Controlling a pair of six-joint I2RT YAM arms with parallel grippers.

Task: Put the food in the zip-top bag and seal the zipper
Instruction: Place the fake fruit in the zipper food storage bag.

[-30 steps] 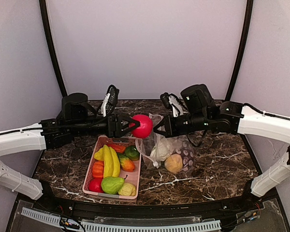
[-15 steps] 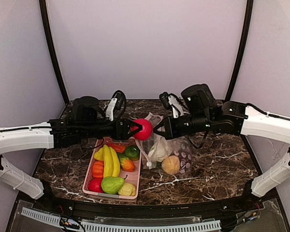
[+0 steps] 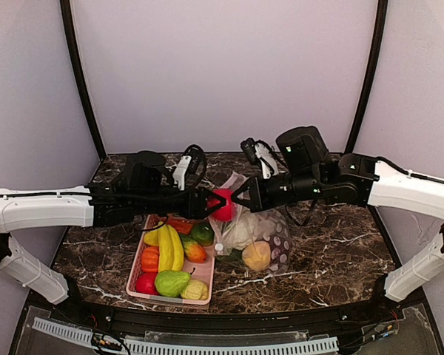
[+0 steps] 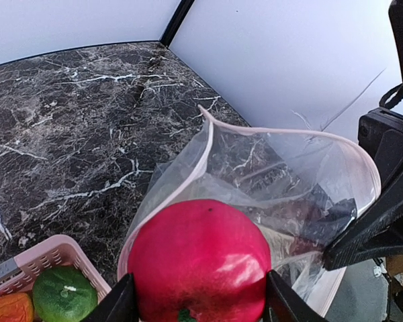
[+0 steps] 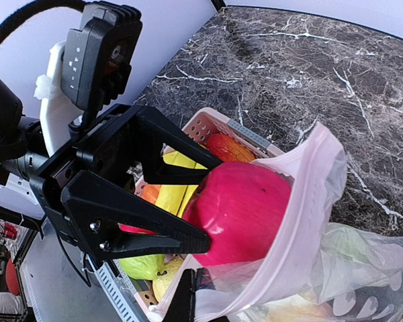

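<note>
My left gripper [image 3: 220,204] is shut on a red fruit [image 3: 224,205], one finger on each side [image 4: 200,295]. The fruit [image 4: 200,258] sits partly inside the open mouth of the zip-top bag [image 3: 270,237]. The pinkish zipper [image 4: 282,132] curves round behind the fruit. My right gripper [image 3: 237,201] is shut on the near edge of the bag's mouth [image 5: 193,300] and holds it up. A white cauliflower [image 3: 240,232] and a yellow-orange ball [image 3: 256,255] lie in the bag. The red fruit [image 5: 245,208] shows between the left gripper's black fingers [image 5: 141,235].
A pink basket [image 3: 163,299] stands left of the bag with a banana [image 3: 167,248], a green pear-like piece [image 3: 172,282], a green round fruit [image 4: 64,295] and other food in it. The two arms meet over the middle of the marble table [image 3: 333,259].
My left gripper has carried the red fruit right and down into the bag's mouth. The bag and its contents have shifted a little to the left.
</note>
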